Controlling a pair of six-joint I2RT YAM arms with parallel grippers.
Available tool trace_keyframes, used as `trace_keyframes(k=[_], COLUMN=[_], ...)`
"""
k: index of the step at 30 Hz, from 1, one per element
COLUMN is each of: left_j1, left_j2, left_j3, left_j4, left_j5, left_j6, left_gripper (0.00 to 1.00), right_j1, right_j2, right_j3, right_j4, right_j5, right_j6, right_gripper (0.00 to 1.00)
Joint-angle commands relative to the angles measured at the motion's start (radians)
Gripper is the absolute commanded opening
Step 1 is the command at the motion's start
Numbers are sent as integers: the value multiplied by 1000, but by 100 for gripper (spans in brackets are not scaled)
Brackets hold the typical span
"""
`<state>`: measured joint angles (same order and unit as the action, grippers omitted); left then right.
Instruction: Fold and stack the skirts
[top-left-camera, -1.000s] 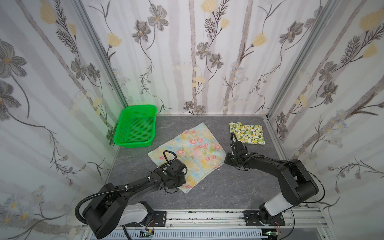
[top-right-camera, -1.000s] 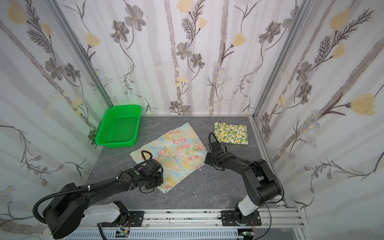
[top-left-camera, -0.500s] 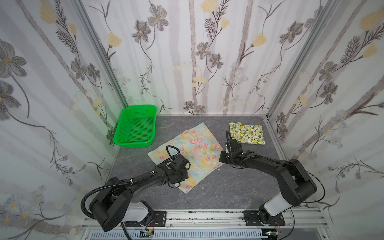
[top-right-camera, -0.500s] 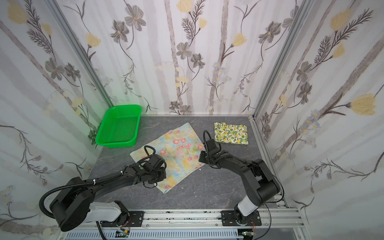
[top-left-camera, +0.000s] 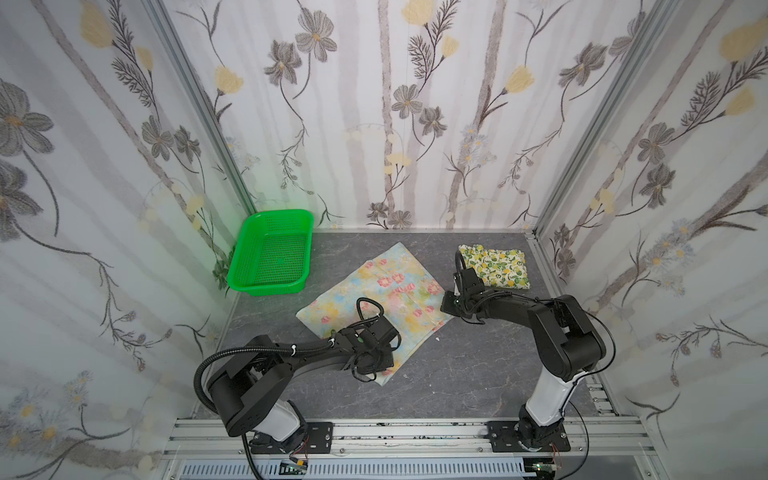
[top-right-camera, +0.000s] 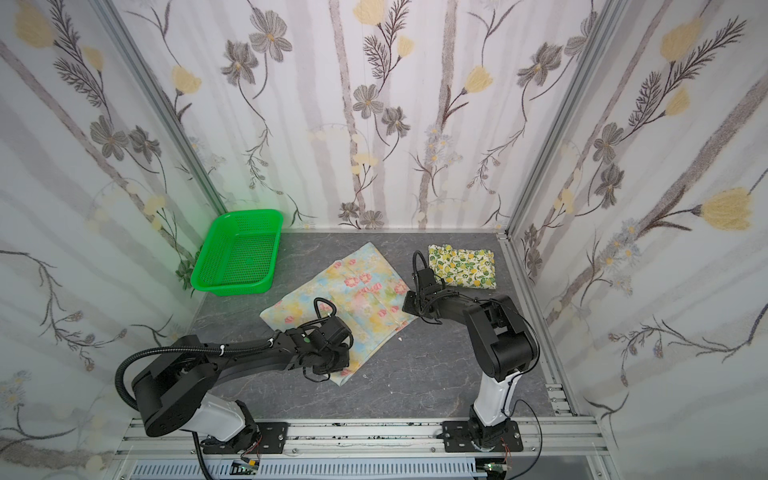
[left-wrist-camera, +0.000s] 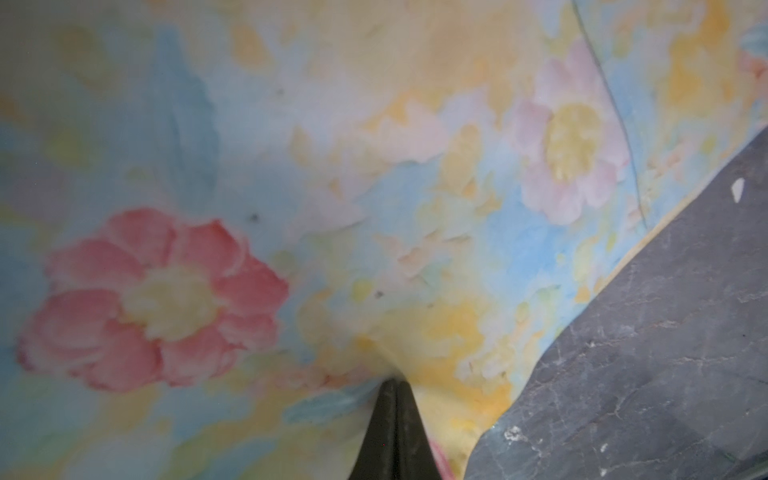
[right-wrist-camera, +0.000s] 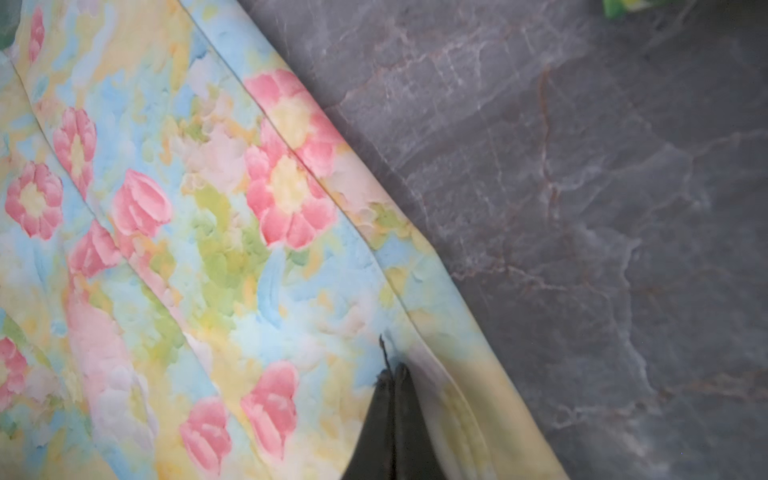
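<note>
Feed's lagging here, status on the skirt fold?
Both shut on pastel skirt: left gripper, right gripper. Folded lemon skirt back right. Nothing in the way.

Both arms low, left gripper (left-wrist-camera: 392, 384) and right gripper (right-wrist-camera: 391, 372) apparently shut.

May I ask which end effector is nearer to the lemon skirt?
Right. The right end effector sits in front of the lemon skirt, at the edge of the floral skirt; the left end effector is farther, at that skirt's near corner.
</note>
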<state>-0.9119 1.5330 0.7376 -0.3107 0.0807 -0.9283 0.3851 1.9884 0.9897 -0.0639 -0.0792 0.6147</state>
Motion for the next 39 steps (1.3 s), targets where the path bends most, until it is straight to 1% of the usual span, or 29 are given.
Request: trace_keyframes(k=[1,4,7,9,12,16,18,20,22,24,27,30,33,34,39], left_j1=[-34,-60,-84,-78,-35,88,181,284,383,495,608,655,683,696,753], left_j2=[66,156,181,152,57,-112,-222,-338,-441,-517,-520,-463,-439,-441,-421], left_j3=[51,131,203,220,176,41,-37,-104,-161,-206,-238,-254,-277,-289,-295], left_j4=[39,54,61,59,56,55,52,51,48,47,43,35,31,28,24], left_j5=[5,3,-54,-85,-110,-105,-96,-82,-71,-27,86,148,168,169,182], left_j6=[-28,-17,-12,4,8,-1,0,1,13,26,62,81,94,97,129], left_gripper=[0,0,0,0,0,0,0,0,3,10,10,11,13,13,14], right_j1=[-13,-24,-30,-28,-28,-9,29,83,145,210,291,386,488,515,606], right_j2=[36,56,29,-21,-127,-272,-333,-378,-425,-452,-448,-426,-400,-363,-314], right_j3=[38,71,70,46,-4,-87,-125,-149,-172,-188,-191,-200,-213,-217,-226], right_j4=[1,-2,-1,0,-7,-8,-11,-33,-43,-54,-63,-58,-42,-40,-22], right_j5=[1,-3,-1,9,27,1,-14,1,5,14,-27,-51,-83,-84,-127], right_j6=[-34,-50,-57,-59,-60,-35,-23,-12,-9,0,24,51,75,86,114], right_gripper=[0,0,0,0,0,0,0,0,0,0,0,0,0,0,0])
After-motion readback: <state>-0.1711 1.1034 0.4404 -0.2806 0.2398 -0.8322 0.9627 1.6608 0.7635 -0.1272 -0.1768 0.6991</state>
